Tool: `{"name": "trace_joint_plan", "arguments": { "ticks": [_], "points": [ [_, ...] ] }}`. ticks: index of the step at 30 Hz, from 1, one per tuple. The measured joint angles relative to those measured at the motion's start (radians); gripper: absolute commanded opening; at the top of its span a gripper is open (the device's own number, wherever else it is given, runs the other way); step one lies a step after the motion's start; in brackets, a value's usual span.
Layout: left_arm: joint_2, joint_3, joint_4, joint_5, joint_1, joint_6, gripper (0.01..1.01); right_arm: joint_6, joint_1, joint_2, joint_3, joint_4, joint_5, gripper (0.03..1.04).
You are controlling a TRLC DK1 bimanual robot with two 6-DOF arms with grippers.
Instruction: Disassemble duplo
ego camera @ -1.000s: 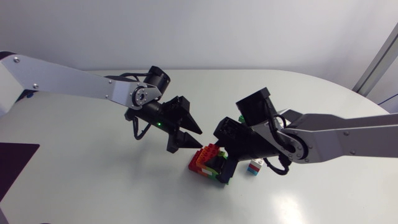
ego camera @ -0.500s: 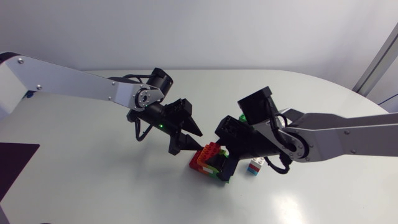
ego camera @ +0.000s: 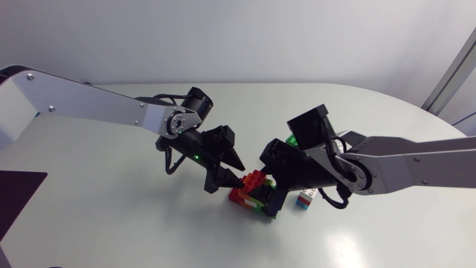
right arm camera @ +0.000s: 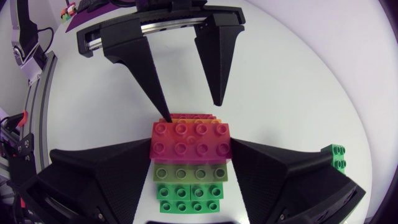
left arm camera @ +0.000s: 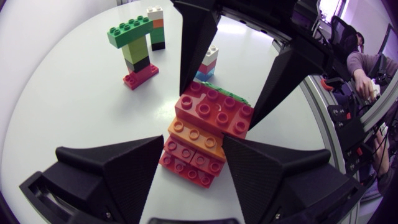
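Left jaws are about half open. One finger (right arm camera: 138, 68) touches the far end of the stack (ego camera: 251, 192) with its tip. The other finger (right arm camera: 216, 59) is just off it. So these jaws do not hold anything.

Right jaws are closed tight on the stack. Their fingers (right arm camera: 106, 180) press on two sides of the red brick (right arm camera: 191, 140) on top.

The stack is near the middle of the tabletop (ego camera: 111, 216). It has red, orange, lime and green bricks. I cannot tell if it sits on the tabletop or is lifted a little.

The left arm (ego camera: 89, 100) comes in from the left edge. The right arm (ego camera: 416, 167) comes in from the right edge. They meet at the stack, one on each side.

A little tower (ego camera: 303, 199) of white, red and blue bricks stands just beside the right jaws, on the side nearer the right edge. It does not touch the stack.

Two small towers stand farther off, toward the far edge. One has a green brick on top. Below that it is lime, black and red. The other is white, orange, green and black.
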Motion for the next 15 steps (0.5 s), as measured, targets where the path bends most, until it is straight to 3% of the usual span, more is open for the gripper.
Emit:
{"name": "trace_joint_plan", "arguments": {
  "ticks": [15],
  "points": [
    [0.000, -0.003, -0.017, -0.032, -0.026, 0.030, 0.674, 0.002, -0.032, -0.018, -0.016, -0.009, -0.048, 0.28]
  ]
}}
